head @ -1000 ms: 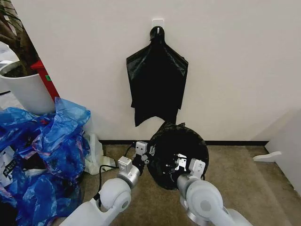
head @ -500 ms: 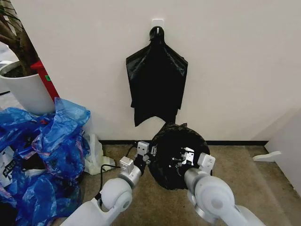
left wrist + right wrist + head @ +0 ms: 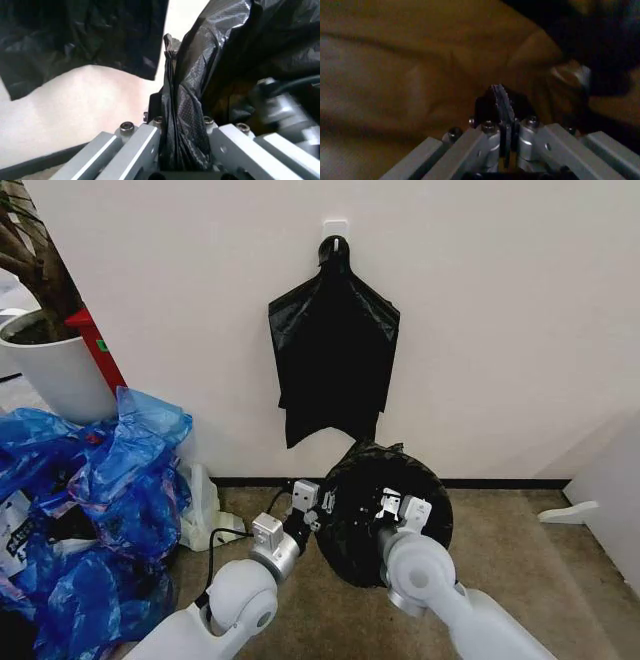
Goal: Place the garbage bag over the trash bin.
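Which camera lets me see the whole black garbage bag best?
The head view: the garbage bag shows whole, draped over the trash bin. The left wrist view shows a pinched fold in the left gripper; the right wrist view, an empty right gripper.

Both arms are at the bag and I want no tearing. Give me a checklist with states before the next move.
1. Left gripper shut on a fold of the garbage bag: ok.
2. Right gripper shut on thin film: no, it is empty.
3. Bag draped over the trash bin: ok in the head view; the bin is fully hidden.
4. Bag seated round the rim: cannot tell.
5. Bag clear of the black bundle on the wall: ok.
6. Film untorn at the grip: cannot tell.
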Robot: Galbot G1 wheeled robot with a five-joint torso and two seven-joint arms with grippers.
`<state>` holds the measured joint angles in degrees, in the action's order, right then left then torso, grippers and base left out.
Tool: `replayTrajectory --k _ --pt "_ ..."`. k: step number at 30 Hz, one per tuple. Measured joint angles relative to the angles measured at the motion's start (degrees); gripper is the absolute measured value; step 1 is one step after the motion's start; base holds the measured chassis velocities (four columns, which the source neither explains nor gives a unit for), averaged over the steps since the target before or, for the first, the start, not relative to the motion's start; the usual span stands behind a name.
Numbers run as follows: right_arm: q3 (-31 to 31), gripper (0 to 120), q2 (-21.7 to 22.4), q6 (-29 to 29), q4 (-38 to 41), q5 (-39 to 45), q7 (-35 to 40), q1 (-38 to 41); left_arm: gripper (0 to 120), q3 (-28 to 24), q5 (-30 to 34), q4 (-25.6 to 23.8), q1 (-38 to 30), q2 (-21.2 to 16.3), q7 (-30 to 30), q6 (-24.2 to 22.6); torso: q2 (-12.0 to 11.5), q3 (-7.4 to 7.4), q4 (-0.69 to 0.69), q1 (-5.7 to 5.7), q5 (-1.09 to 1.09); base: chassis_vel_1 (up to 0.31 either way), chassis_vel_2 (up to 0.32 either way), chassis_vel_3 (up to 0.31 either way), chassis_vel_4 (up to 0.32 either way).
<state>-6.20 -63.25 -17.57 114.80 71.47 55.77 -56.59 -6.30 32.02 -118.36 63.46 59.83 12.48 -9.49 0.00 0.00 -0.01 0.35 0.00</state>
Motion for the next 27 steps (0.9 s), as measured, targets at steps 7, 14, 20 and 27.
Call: replayTrajectory --k 7,14,20,27 --pt "1.4 0 -0.6 0.4 -3.6 -2.2 -0.5 0.1 1 -0.7 1.0 -1.7 0.0 -0.1 0.0 -0.9 0.0 0.0 0.0 0.0 0.0 0.0 0.0 0.0 0.0" --pt "3.7 0 -0.3 0.7 -4.4 -2.6 -0.6 -1.0 1 -1.2 2.0 -3.7 0.2 -0.9 -0.5 -1.7 0.0 0.0 -0.01 0.0 0.01 0.0 0.0 0.0 0.0" --pt "4.0 0 -0.3 0.9 -4.0 -2.3 -0.3 -1.6 1 -1.5 2.2 -4.3 0.4 -1.0 -1.0 -1.9 0.0 0.0 -0.01 0.0 0.01 0.0 0.0 0.0 0.0" --pt "4.9 0 -0.3 1.5 -3.1 -2.4 -0.1 -3.1 1 -1.4 2.5 -6.1 1.4 -1.7 -2.4 -2.2 0.0 0.0 -0.01 0.0 0.01 0.0 0.0 0.0 0.0"
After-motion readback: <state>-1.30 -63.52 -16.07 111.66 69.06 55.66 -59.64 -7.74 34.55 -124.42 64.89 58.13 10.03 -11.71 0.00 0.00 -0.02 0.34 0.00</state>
